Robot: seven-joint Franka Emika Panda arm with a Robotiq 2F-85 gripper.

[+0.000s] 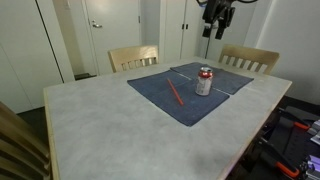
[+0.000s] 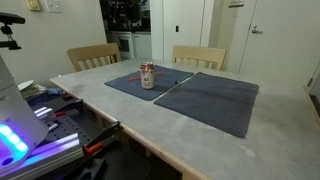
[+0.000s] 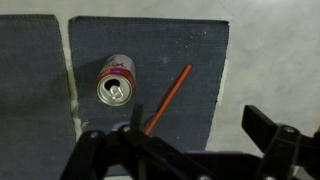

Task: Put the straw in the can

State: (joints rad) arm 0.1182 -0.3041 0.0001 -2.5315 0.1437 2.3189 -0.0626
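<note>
Gripper (image 3: pixel 185 150) was spread wide open with nothing between its fingers. In the wrist view it filled the bottom edge of the frame and looked straight down at the table. In an exterior view (image 1: pixel 216 28) it hung way up at the top right of the picture, well clear of everything.

Closest below it in the wrist view was the straw (image 3: pixel 170 97). It's thin and red, and it lay flat on a dark blue mat (image 3: pixel 190 50), slanting from lower centre up toward the right. Its lower end slipped behind the gripper's dark frame. The can (image 3: pixel 117 82) stood just left of it, near but not touching, upright with its opening facing up. A second mat (image 3: pixel 30 70) sat at the left edge of that frame.

From the room side, the pale table (image 1: pixel 100 130) took up the whole foreground. Past that was the mat (image 1: pixel 150 85), with the straw (image 1: pixel 176 94) lying on it and the can (image 1: pixel 204 81) upright to its right. In the other angle the can (image 2: pixel 147 76) sat left of centre, and I could make out the straw behind it.

Two wooden chairs (image 1: pixel 133 57) (image 1: pixel 250 60) were tucked in at the far side, with white doors (image 1: pixel 100 30) behind them.
</note>
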